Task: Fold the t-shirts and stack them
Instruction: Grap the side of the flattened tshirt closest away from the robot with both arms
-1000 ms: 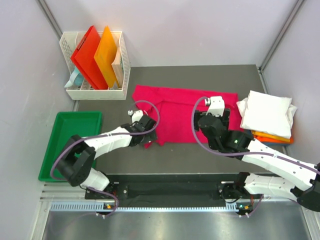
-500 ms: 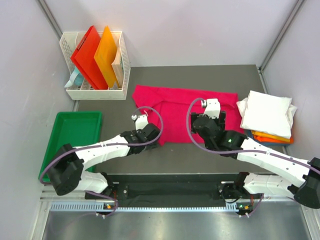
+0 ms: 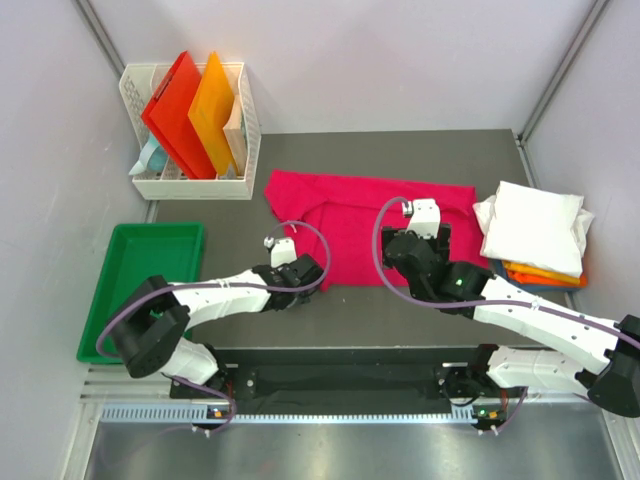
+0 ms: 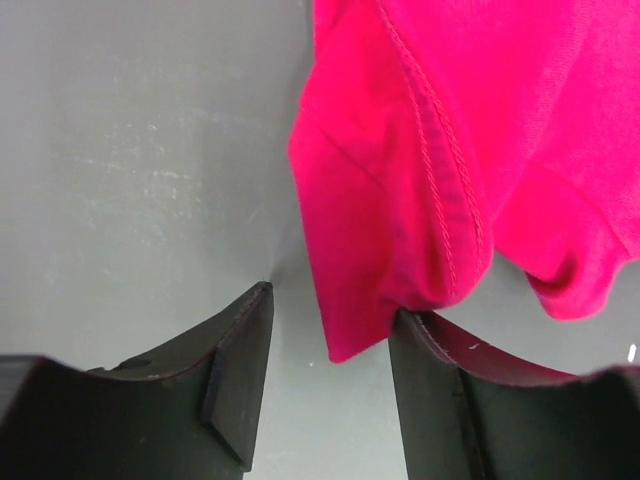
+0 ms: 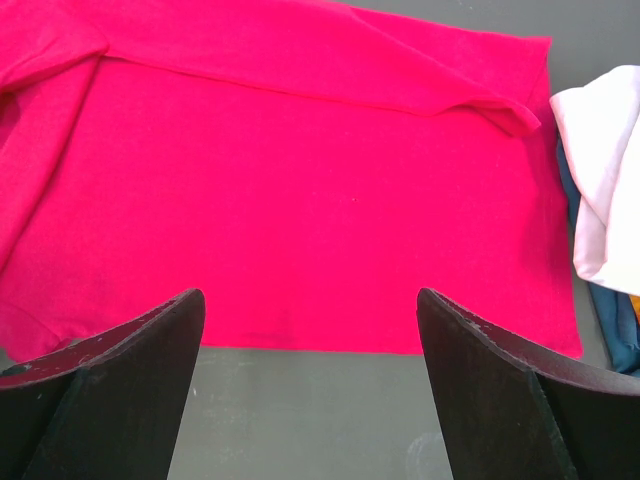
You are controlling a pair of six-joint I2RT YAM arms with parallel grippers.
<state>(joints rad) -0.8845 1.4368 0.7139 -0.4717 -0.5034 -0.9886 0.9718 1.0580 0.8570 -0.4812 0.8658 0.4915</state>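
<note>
The magenta t-shirt lies spread flat near the middle of the dark grey matte tabletop. It is soft knit cloth, roughly rectangular, with a sleeve folded inward and a double-stitched hem.

The left end effector sits at the shirt's near left corner. In the left wrist view that corner hangs between its black fingers: one pad touches the hem and the other stands off with bare tabletop showing, so the jaws are parted, not clamped.

The right end effector hovers over the shirt's near right part. Its wedge-shaped fingers are spread wide and grasp nothing, with the straight near edge of the shirt just ahead of them.

Just right of the shirt stands a stack of folded shirts, with a puffy white t-shirt on top, an orange t-shirt under it and a blue t-shirt showing at the edge.

Left of the shirt is a green plastic tray. Beyond its far left corner is a white lattice basket holding a stiff red folder and an orange folder, both leaning.
</note>
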